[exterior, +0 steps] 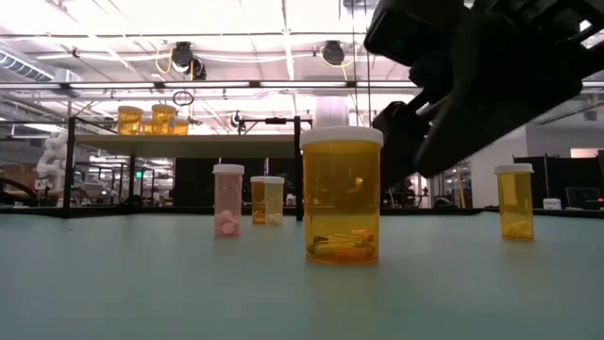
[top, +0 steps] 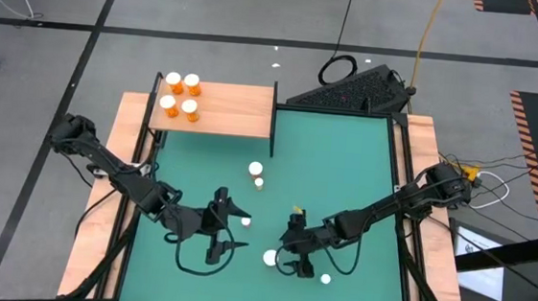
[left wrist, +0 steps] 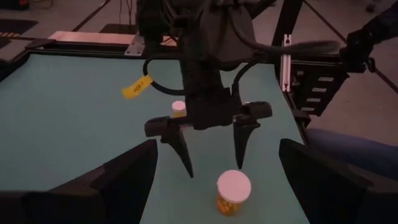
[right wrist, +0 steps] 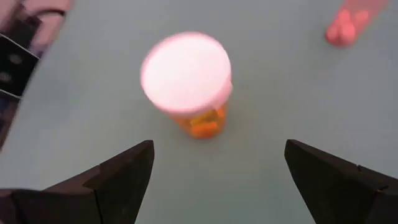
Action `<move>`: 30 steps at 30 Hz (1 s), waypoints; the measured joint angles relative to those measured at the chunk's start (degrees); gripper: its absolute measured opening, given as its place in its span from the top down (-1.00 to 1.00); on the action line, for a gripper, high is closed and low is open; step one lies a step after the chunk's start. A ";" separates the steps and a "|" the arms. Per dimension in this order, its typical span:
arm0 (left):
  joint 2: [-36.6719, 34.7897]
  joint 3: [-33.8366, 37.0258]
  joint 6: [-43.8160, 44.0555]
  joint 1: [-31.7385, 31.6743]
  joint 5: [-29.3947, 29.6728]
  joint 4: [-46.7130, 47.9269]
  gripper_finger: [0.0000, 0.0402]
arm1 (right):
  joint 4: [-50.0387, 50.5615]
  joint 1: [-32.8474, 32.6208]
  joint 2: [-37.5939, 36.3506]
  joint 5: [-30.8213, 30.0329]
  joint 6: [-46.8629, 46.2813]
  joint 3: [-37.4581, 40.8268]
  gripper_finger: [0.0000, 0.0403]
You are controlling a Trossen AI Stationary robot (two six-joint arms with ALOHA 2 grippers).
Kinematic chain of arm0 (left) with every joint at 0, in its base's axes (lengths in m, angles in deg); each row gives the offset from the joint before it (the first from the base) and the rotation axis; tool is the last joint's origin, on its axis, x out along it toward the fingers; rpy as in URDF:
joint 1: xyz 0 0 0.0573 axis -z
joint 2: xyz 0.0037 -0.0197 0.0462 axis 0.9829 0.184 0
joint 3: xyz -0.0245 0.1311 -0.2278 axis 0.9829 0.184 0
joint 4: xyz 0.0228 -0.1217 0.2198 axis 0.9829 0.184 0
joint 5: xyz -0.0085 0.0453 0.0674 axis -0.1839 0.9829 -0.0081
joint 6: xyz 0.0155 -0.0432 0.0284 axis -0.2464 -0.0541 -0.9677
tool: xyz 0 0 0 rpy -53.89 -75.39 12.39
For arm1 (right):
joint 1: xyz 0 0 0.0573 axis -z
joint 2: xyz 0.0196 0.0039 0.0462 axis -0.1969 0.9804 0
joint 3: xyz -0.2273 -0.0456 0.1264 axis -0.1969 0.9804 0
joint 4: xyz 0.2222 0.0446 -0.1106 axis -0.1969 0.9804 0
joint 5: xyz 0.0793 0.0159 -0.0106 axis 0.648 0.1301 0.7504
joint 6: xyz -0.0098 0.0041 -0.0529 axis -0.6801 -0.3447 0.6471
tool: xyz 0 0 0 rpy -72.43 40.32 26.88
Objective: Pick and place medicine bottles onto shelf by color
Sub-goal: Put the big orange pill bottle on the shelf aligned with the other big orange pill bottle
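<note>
An orange bottle stands upright on the green mat, near the counter's front. The right gripper hovers just beside it, jaws wide. The left gripper waits nearby, jaws wide. Four orange bottles sit on the shelf.

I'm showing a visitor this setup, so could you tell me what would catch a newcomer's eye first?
Probably the right end effector, open and poised just above a big orange bottle standing near the front middle of the green mat. Next, four orange bottles clustered on the wooden shelf at the far left. The left end effector hangs open over the mat nearby, holding nothing.
</note>
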 joint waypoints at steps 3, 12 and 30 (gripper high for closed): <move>0.00 0.00 -1.07 0.02 -0.02 0.01 -0.69 | -3.46 -0.02 -0.02 0.10 1.47 1.66 -0.77; 0.00 0.00 -3.13 0.00 -0.02 -0.07 -0.69 | -6.53 -0.55 1.17 -0.04 1.00 2.51 -0.77; 0.00 0.02 -5.06 -0.07 -0.13 -0.61 -0.69 | -14.74 -0.68 11.72 2.88 5.73 -0.64 -0.76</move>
